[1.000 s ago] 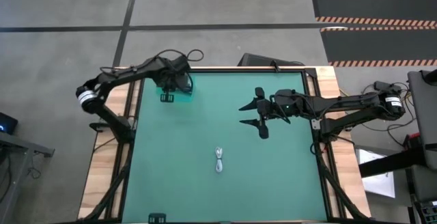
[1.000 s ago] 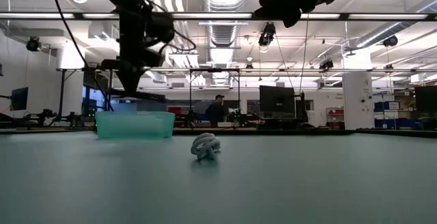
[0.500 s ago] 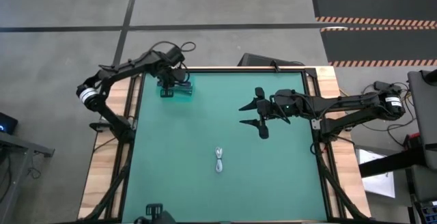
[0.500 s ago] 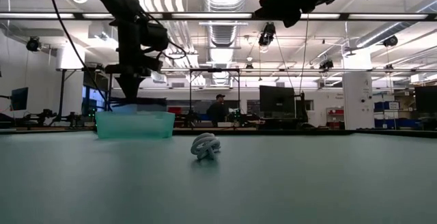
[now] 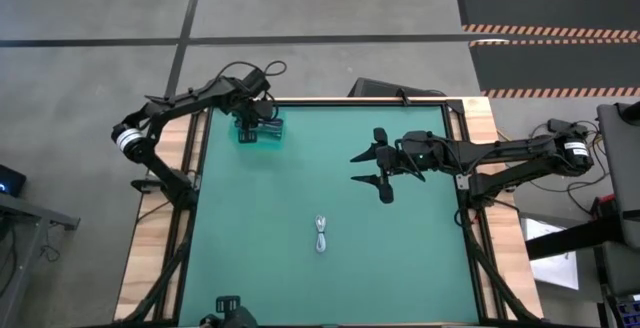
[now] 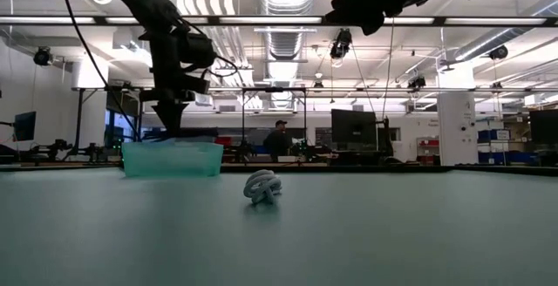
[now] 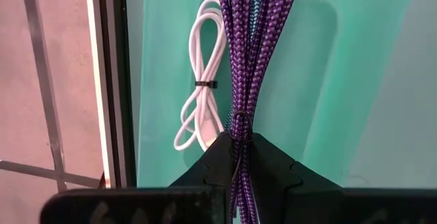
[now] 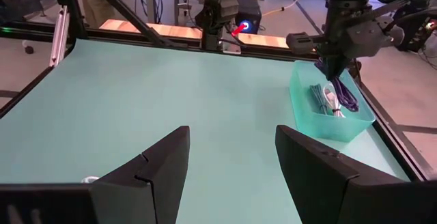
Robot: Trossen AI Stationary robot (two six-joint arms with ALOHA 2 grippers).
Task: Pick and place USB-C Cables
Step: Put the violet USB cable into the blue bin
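My left gripper hangs over the teal bin at the table's far left corner, shut on a dark purple braided USB-C cable bundle. In the bin lie a white cable and a grey-teal one. Another pale cable bundle rests on the green mat near the table's middle, also seen in the low view. My right gripper hovers open above the mat right of centre, well away from both. My left gripper pinches the purple bundle between its two fingers at the bundle's upper end, by its tie, coming from above and pointing down. The bundle hangs straight below the fingers, and its lower part reaches into the bin.
A black frame rail and the wooden table edge run close beside the bin. The green mat lies open between the bin and the loose cable. People and equipment stand in the room beyond the far edge.
My left gripper has shifted a little over the bin toward the table's far edge and turned somewhat, still shut on the purple bundle. The right arm and the cable on the mat have kept still.
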